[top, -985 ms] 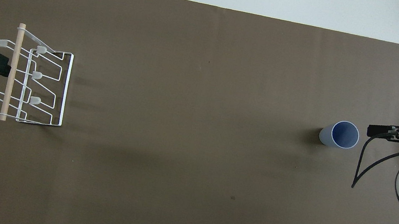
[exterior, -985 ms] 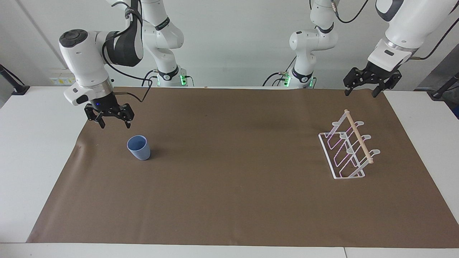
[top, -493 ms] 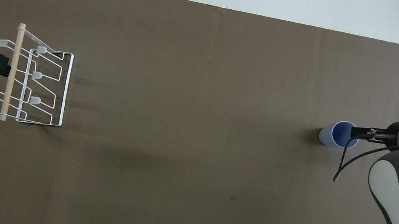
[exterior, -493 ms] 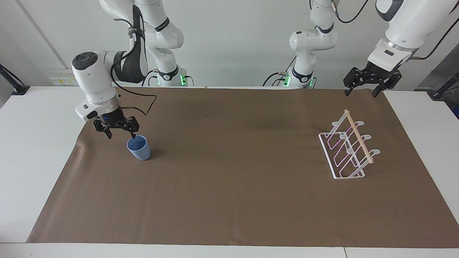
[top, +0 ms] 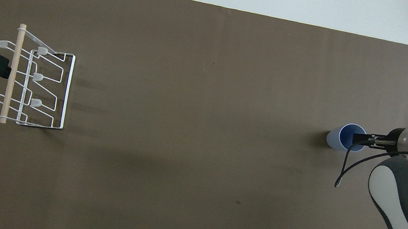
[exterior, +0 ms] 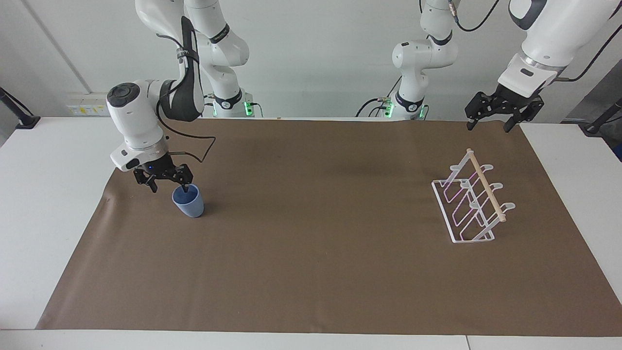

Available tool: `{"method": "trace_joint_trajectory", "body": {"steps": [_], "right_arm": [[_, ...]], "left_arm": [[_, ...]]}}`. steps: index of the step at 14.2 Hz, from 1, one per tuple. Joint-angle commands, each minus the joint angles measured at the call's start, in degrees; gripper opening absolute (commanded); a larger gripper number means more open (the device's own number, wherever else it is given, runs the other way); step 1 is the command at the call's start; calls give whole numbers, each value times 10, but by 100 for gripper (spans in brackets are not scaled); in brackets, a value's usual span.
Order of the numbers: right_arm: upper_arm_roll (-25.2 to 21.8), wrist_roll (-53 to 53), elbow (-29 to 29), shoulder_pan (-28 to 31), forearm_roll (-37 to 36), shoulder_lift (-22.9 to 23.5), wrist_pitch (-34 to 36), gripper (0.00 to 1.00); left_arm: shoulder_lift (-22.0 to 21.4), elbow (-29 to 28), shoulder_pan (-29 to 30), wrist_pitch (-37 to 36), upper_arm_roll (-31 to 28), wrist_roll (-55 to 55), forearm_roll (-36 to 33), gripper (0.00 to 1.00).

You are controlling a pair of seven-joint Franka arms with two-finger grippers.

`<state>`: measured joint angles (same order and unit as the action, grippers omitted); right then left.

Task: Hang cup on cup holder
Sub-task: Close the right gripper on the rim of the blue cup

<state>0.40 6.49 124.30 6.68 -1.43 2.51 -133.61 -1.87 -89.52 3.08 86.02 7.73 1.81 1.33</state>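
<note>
1. Facing view: the right pincer hangs with its jaws spread, one fingertip dipping at the rim of the upright cup, the other outside it toward the right arm's end of the desk. Nothing is gripped yet. The left pincer waits, spread and empty, above the desk's edge near the cup holder.
2. Overhead view: the cup stands mouth up, well apart from the cup holder; the right arm is clearly nearer.
</note>
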Motion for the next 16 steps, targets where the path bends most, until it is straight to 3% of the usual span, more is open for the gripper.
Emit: {"method": "trace_joint_trajectory", "body": {"steps": [1,8,16], "right_arm": [[3,2,23,10,10,-3,-27,100],[3,-3,46,10,10,6,-78,100],[3,-2,56,10,10,14,-90,100]], "left_arm": [[-17,-22,-6,13,-5,-7,3,100],[-18,-24,-6,14,-5,-7,3,100],[-18,-24,-6,13,-5,-8,3,100]]}}
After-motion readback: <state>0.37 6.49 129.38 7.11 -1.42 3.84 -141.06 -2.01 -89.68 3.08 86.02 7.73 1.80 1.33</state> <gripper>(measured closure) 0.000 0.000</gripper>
